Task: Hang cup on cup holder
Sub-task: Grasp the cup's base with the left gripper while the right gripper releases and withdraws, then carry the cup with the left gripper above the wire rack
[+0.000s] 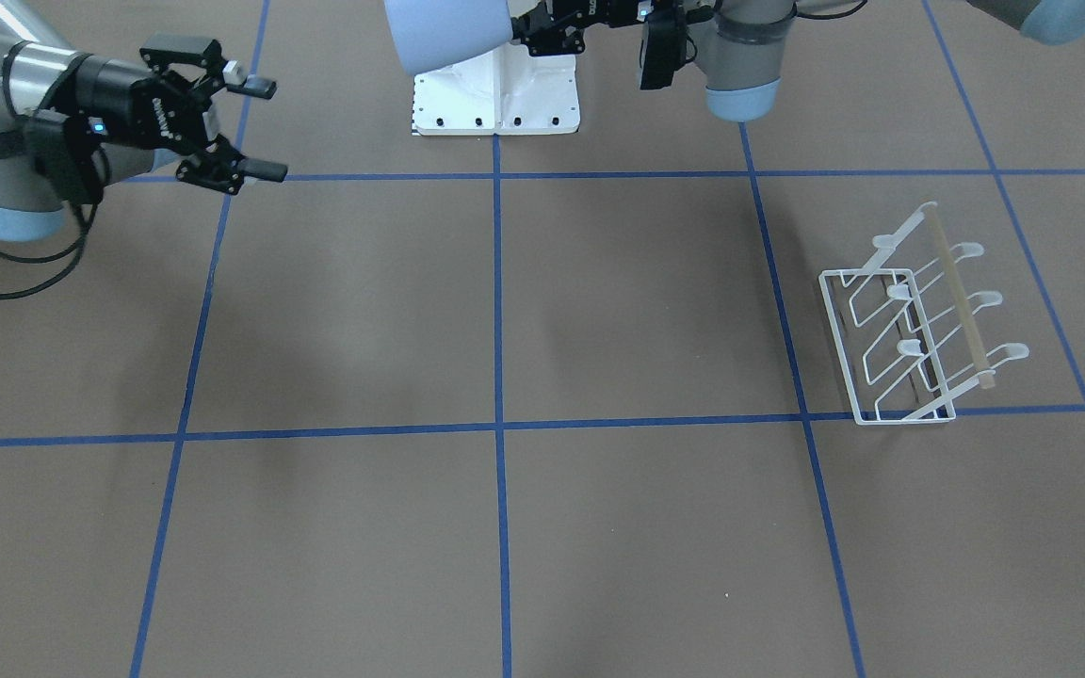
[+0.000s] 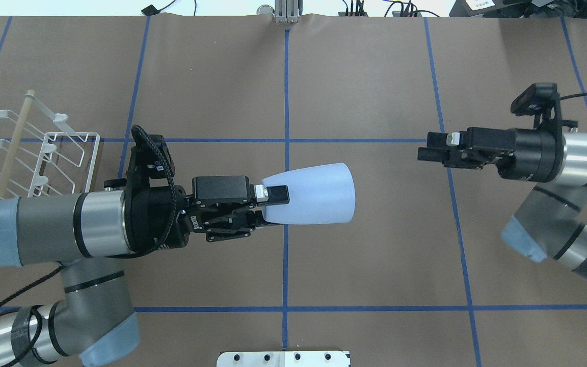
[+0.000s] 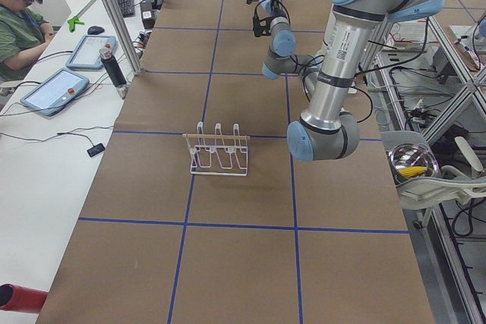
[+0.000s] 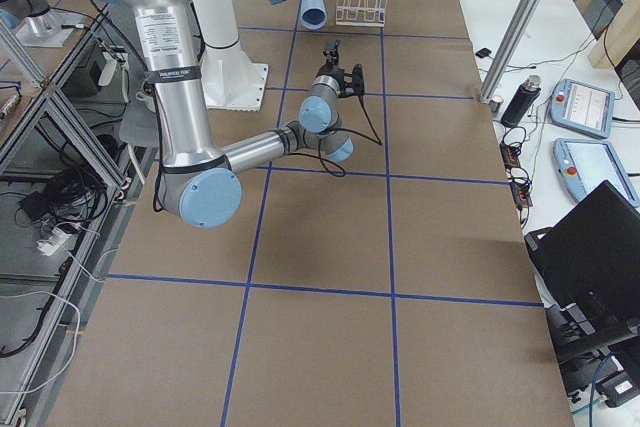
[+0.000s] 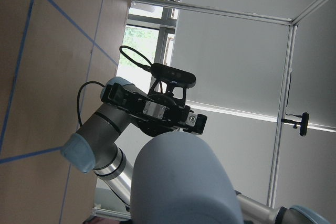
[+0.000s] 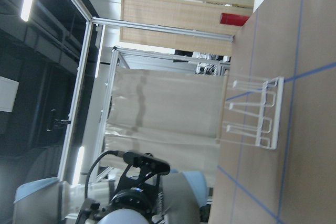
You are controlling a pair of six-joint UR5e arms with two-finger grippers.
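Observation:
The pale blue-grey cup [image 2: 314, 193] is held on its side above the table's middle, rim towards the right arm. My left gripper [image 2: 269, 205] is shut on its narrow base end. The cup also shows in the front view [image 1: 453, 33], the right side view [image 4: 313, 9] and the left wrist view [image 5: 184, 182]. The white wire cup holder [image 2: 44, 153] with a wooden rod stands on the table behind my left arm, with nothing on its prongs [image 1: 919, 320]. My right gripper [image 1: 265, 130] is open and empty, well apart from the cup, and faces its rim [image 2: 428, 153].
Blue tape lines divide the brown table [image 2: 375, 255] into squares. The white robot base plate [image 1: 495, 104] sits at the table's near edge. An operator [image 3: 23, 20] with tablets sits at a side desk beyond the table.

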